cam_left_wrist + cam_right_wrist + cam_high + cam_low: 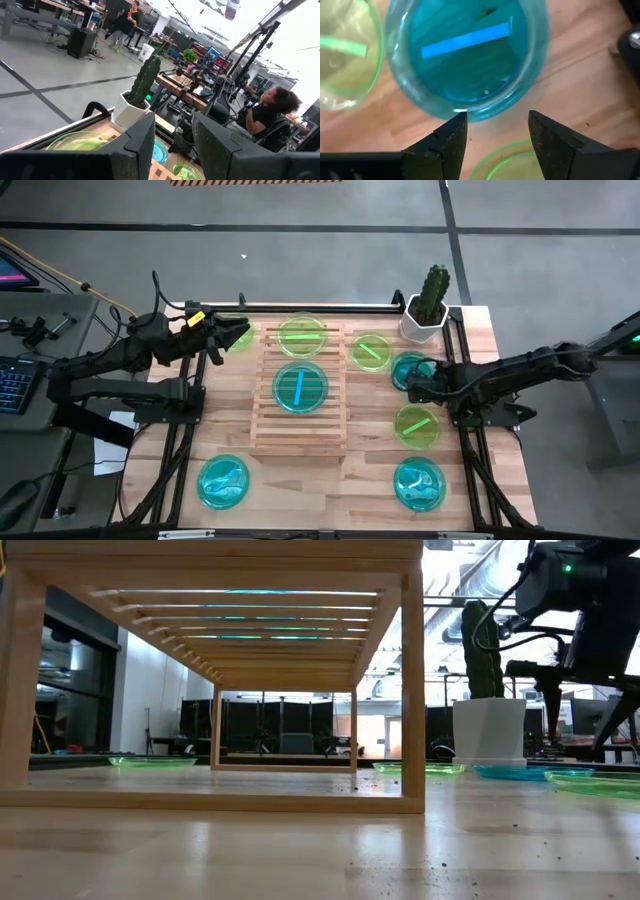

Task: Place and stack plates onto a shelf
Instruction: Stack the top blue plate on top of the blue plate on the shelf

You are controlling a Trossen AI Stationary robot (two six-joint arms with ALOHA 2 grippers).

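Wooden planks make the tabletop, and on its near part lie two cyan plates, one left and one right, each with nothing stacked on it. Farther in, the shelf carries one cyan plate and, at its far end, one green plate. The right gripper hangs open and empty over the blue plate right of the shelf, the left gripper is open and empty at the far left corner, and a cactus pot stands far right.

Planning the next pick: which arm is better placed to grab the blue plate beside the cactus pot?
The right. The right gripper hangs open directly over the blue plate, at its rim. The left gripper is at the shelf's far left corner, across the shelf from that plate.
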